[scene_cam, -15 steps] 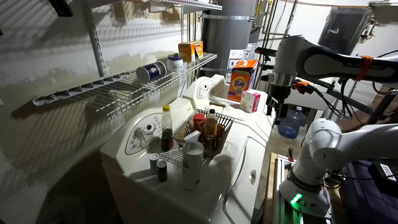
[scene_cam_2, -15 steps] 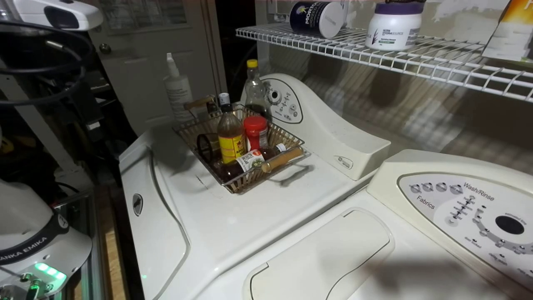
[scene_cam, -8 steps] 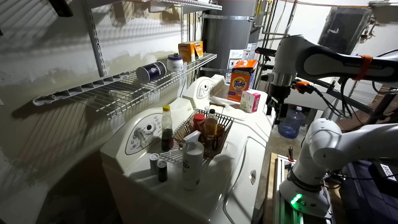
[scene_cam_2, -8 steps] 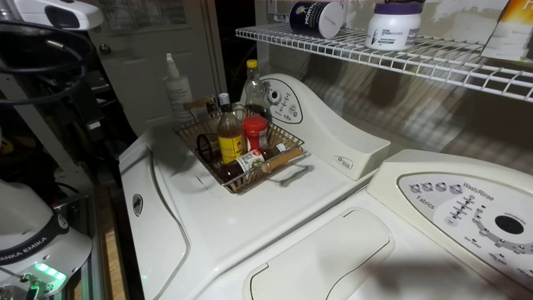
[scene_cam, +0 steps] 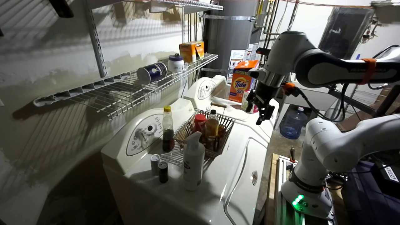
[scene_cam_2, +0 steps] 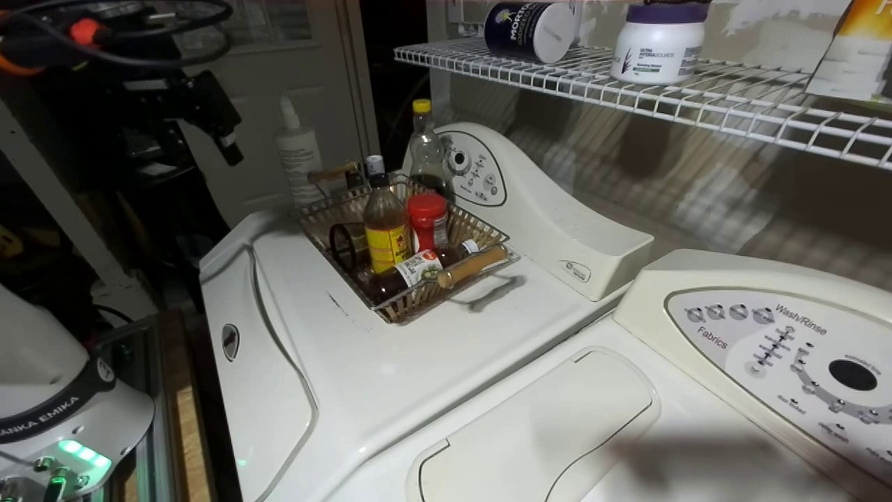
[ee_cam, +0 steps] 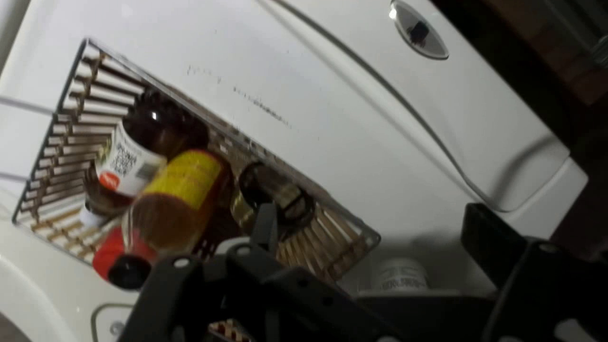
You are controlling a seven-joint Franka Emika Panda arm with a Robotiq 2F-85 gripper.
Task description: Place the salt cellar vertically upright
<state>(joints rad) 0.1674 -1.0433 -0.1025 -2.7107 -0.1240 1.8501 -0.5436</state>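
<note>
Black shaker [scene_cam: 163, 172] upright, near left: task done if that's meant, undone if the tipped Morton canister [scene_cam_2: 521, 32] is; end effector [ee_cam: 371, 216] gaping, empty.

arm [scene_cam: 328, 72]: raised | wrist [scene_cam: 280, 61]: tilted | fingers [ee_cam: 490, 243]: spread wide apart, slanting downward

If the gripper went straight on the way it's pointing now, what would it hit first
Probably the white machine top, just beside the basket. The open gripper angles down that way, but depth is unclear, so it could clip the basket.
</note>
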